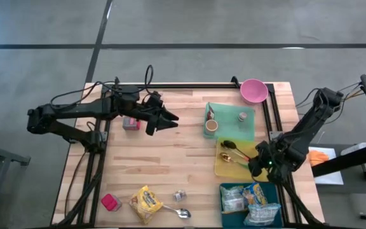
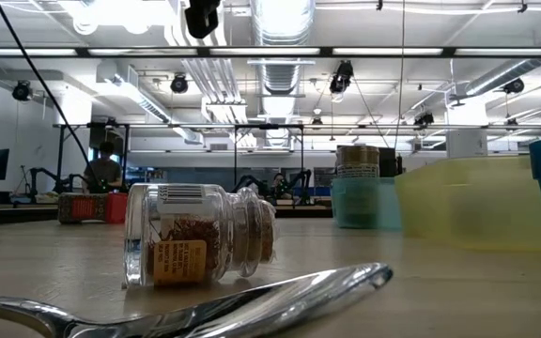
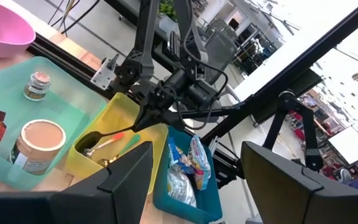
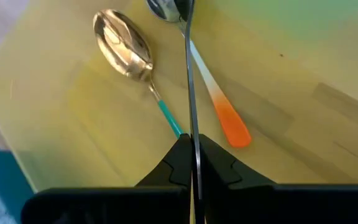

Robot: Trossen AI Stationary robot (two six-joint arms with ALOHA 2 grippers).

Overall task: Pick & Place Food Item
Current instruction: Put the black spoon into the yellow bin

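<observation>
Roughly: three trays [image 1: 229, 118], two arms; right gripper [image 4: 193, 163] fingers clenched on one thin utensil handle [image 4: 190, 74], left gripper [image 1: 170, 119] released, holding nothing.

A wooden table [image 1: 170, 159] carries a green tray [image 1: 224, 109], yellow tray [image 1: 221, 166], teal bin [image 1: 223, 192] and pink bowl [image 1: 253, 90]. The yellow tray lies under the right jaws; beyond the left jaws' tips sits the green tray. A snack bag [image 1: 145, 203], spoon [image 1: 176, 212], small jar [image 1: 179, 195] and red box [image 1: 111, 202] lie well clear of both.

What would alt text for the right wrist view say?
The right hand is shut on a thin metal spoon handle, held over the yellow tray. In the tray lie a gold spoon with a teal handle and an orange-tipped utensil.
</observation>
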